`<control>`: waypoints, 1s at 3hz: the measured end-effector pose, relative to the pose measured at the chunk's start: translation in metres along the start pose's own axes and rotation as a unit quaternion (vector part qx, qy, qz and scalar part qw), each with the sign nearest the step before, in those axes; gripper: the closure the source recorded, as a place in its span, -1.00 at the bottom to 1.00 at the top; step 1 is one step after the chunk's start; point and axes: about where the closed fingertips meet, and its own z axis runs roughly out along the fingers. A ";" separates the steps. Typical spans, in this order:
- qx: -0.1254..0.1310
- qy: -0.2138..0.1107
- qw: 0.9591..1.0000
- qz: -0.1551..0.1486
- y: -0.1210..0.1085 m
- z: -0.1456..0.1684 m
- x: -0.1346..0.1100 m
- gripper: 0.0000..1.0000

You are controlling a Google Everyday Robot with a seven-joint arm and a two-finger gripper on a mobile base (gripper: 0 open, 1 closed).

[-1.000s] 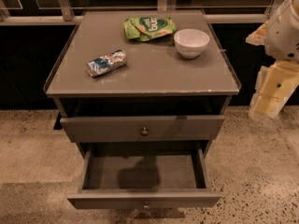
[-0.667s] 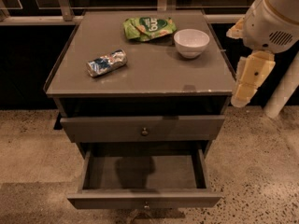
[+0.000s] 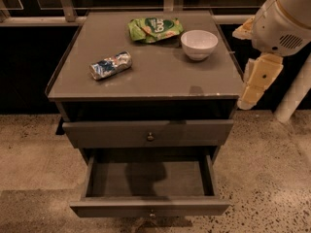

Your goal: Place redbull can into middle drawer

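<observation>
The redbull can [image 3: 111,65], silver and blue, lies on its side on the left part of the grey cabinet top [image 3: 146,74]. The middle drawer [image 3: 149,179] is pulled open below and looks empty; its front panel [image 3: 149,208] faces me. My gripper [image 3: 252,89] hangs at the cabinet's right edge, below the white arm housing [image 3: 284,25]. It is far right of the can and holds nothing I can see.
A green snack bag [image 3: 154,29] and a white bowl [image 3: 199,44] sit at the back of the top. The upper drawer [image 3: 149,133] with its round knob is almost closed. A white post [image 3: 294,98] stands at right on the speckled floor.
The arm and gripper have moved left from the frame's right edge to the cabinet's right side. The can, bag, bowl and drawers have not moved.
</observation>
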 end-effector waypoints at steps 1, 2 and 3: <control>-0.010 -0.065 0.997 -0.029 -0.030 0.031 -0.025 -1.00; -0.027 -0.117 0.991 -0.058 -0.063 0.066 -0.052 -1.00; -0.040 -0.152 0.984 -0.082 -0.094 0.090 -0.083 -1.00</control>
